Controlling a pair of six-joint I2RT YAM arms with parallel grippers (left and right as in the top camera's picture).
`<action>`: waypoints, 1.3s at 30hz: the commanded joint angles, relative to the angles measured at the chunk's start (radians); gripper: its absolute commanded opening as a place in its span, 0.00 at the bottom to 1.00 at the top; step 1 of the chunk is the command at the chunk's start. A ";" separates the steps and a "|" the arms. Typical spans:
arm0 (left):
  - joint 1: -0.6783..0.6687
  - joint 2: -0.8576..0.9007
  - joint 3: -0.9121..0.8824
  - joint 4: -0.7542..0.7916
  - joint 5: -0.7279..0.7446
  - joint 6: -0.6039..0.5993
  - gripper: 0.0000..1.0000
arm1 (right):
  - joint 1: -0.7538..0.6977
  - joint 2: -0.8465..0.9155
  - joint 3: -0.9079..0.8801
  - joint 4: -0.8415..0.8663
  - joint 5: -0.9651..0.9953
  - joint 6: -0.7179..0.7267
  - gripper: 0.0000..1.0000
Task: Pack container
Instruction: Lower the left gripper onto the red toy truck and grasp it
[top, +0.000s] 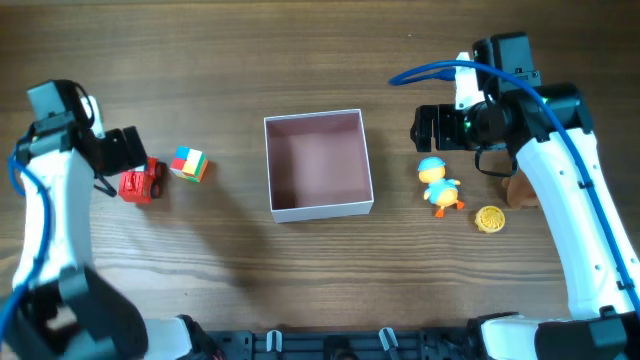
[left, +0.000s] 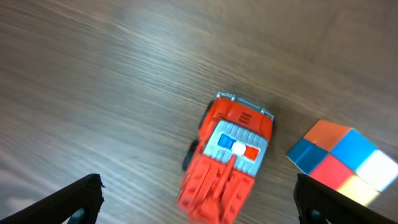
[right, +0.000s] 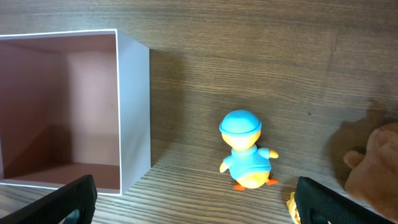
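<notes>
Dark fingertips (left: 78, 199) fill the two bottom corners of the left wrist view, set far apart. The left gripper (left: 208, 202) is spread wide and grips nothing. Between them and a little beyond, a red toy truck (left: 227, 158) lies on the wooden table (left: 93, 74). It has a grey roof and a blue-and-red light bar, and its near end is blurred. Near it, on the right of this view, sits a small cube (left: 345, 162) of coloured squares (orange, blue, red, white and yellow). The cube and truck do not touch.

From overhead both toys lie at the left side of the table, the truck right at the left gripper and the cube on the side nearer the box (top: 322, 209). The box stands in the middle of the table between the two arms — square and shallow, with thin white walls and its dusty pink floor fully showing.

The right gripper (right: 204, 202) is also spread wide and carries nothing, its fingers sitting at the bottom corners of its own view. Ahead of it a little duck (right: 245, 149) lies flat on the wood, with a blue cap, blue body and orange feet. It is beside the box's white right wall but apart from it. A yellow disc (top: 489, 218) lies near the duck on the side away from the box. A brown lump (right: 379, 168) lies at the edge of the right wrist view, partly under the right arm when seen from above.
</notes>
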 joint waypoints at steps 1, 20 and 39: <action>0.003 0.087 0.009 0.004 0.058 0.040 1.00 | -0.001 0.001 0.010 -0.002 0.014 -0.017 1.00; 0.003 0.249 0.008 0.043 0.121 0.199 0.88 | -0.001 0.001 0.010 -0.031 0.014 -0.034 1.00; 0.003 0.253 0.008 0.044 0.122 0.163 0.15 | -0.001 0.001 0.010 -0.032 0.014 -0.033 1.00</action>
